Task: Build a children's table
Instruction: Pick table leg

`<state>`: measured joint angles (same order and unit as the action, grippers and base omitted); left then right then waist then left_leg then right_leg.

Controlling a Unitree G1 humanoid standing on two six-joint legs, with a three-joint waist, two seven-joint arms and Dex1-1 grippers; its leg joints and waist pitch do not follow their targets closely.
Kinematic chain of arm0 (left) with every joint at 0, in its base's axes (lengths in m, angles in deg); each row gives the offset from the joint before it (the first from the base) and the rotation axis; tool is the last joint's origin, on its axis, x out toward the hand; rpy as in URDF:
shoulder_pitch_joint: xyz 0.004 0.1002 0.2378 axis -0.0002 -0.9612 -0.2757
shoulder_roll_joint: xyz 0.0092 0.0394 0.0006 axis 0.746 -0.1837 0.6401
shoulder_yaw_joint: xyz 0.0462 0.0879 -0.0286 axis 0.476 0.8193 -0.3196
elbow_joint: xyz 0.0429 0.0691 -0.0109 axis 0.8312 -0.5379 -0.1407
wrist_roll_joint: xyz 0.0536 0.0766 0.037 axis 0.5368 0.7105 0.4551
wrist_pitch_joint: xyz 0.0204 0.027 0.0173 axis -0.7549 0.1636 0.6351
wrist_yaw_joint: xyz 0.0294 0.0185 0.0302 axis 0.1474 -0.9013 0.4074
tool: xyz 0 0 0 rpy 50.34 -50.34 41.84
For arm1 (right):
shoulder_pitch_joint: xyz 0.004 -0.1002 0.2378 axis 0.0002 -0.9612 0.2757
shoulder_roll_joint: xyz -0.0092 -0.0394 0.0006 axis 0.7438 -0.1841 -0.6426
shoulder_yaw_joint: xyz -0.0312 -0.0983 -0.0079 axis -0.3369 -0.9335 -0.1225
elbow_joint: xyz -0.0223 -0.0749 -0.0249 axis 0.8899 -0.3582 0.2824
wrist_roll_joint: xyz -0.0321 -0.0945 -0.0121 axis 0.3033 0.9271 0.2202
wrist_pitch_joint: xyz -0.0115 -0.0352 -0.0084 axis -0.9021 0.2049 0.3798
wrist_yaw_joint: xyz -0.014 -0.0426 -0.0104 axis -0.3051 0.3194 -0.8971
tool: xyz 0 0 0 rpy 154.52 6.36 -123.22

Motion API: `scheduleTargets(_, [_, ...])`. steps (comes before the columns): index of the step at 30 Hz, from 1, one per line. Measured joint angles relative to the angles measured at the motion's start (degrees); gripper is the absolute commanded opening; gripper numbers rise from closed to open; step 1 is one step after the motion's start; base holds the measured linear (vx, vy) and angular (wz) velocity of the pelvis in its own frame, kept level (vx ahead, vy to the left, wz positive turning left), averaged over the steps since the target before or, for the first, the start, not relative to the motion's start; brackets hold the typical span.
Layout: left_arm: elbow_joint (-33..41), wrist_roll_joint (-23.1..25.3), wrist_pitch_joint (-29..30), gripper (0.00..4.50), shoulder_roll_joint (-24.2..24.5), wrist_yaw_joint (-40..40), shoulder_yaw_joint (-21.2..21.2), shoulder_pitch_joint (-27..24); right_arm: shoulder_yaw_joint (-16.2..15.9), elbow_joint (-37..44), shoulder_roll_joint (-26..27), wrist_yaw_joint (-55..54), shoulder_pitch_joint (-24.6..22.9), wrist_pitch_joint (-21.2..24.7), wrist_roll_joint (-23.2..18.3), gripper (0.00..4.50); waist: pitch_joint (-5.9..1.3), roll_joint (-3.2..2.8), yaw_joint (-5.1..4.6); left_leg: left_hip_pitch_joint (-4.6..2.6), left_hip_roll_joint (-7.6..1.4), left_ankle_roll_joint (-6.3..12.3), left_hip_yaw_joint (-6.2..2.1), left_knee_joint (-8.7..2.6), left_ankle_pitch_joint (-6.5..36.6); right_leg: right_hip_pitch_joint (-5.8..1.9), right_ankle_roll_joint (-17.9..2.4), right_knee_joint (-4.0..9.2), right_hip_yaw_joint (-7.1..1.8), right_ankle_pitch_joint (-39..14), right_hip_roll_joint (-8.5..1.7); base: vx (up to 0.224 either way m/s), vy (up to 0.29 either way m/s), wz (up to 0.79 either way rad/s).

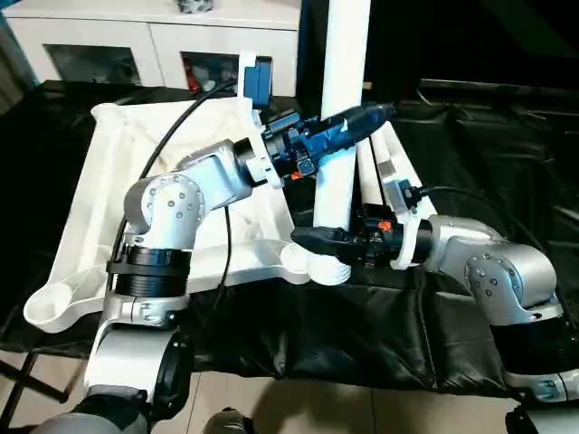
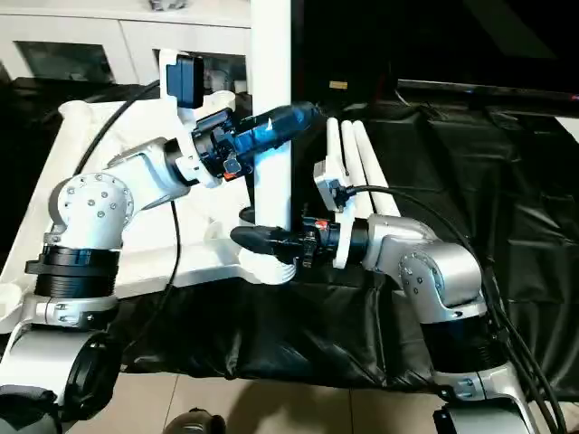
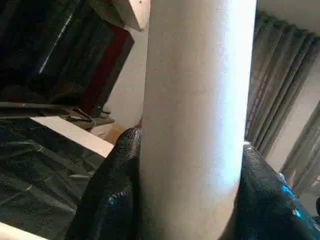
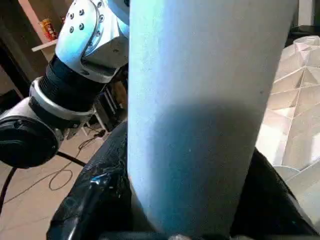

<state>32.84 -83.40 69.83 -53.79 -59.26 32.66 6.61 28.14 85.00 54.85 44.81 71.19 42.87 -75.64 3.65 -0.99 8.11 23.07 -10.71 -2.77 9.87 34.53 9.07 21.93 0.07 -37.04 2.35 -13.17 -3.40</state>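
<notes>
Two end effectors grip one upright white table leg: the left end effector is clamped around it higher up, the right end effector is clamped around it low down, just above the leg's threaded foot, which is held clear of the round corner socket. The white tabletop lies underside up on the black-draped counter. Spare white legs lie beside it, behind the right arm. A white cabinet stands behind.
</notes>
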Motion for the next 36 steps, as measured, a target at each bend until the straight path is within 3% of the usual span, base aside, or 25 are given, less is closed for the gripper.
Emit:
scheduleTargets(2, [-0.21, 1.12, -1.38, 1.88, -0.31, 2.49, -0.28, 0.02, -0.01, -0.12, 0.97, -2.34, 0.32, -0.52, 1.03, 2.64, 0.0, -0.01, -0.11, -0.01, 0.0, 0.0, 0.0, 0.0, 0.0, 0.0, 0.0, -0.02, 0.0, 0.0, 0.0, 0.0, 0.0, 0.0])
scheduleTargets(10, [-0.8, 5.72, -3.45, 1.84, -0.56, 12.23, -1.52, 0.08, 0.04, -3.12, 3.1, -10.41, 3.72, -3.08, 5.66, 3.26, -0.02, -0.02, -0.06, 0.01, -0.01, -0.02, 0.0, 0.0, -0.01, 0.0, 0.01, 0.01, 0.01, 0.01, 0.0, 0.0, 0.0, 0.0])
scheduleTargets(20, [-1.8, 9.31, -1.14, 1.84, -1.74, 23.69, -1.77, 0.95, 0.29, -6.76, 3.72, -15.96, 7.7, 3.25, 6.86, 3.27, 0.01, 0.05, -0.05, 0.03, -0.01, -0.06, 0.0, 0.0, -0.04, 0.02, 0.03, 0.0, 0.01, 0.02, 0.0, 0.0, 0.0, 0.0])
scheduleTargets(36, [0.7, 10.38, -1.42, 1.84, -2.49, 24.04, 0.53, 0.99, 0.05, -10.51, 4.24, -16.84, 10.62, 10.94, 5.92, 3.27, 0.07, 0.16, 0.0, 0.06, -0.01, -0.04, 0.01, -0.01, -0.06, 0.03, 0.04, 0.02, 0.01, 0.02, 0.0, 0.0, 0.0, 0.0])
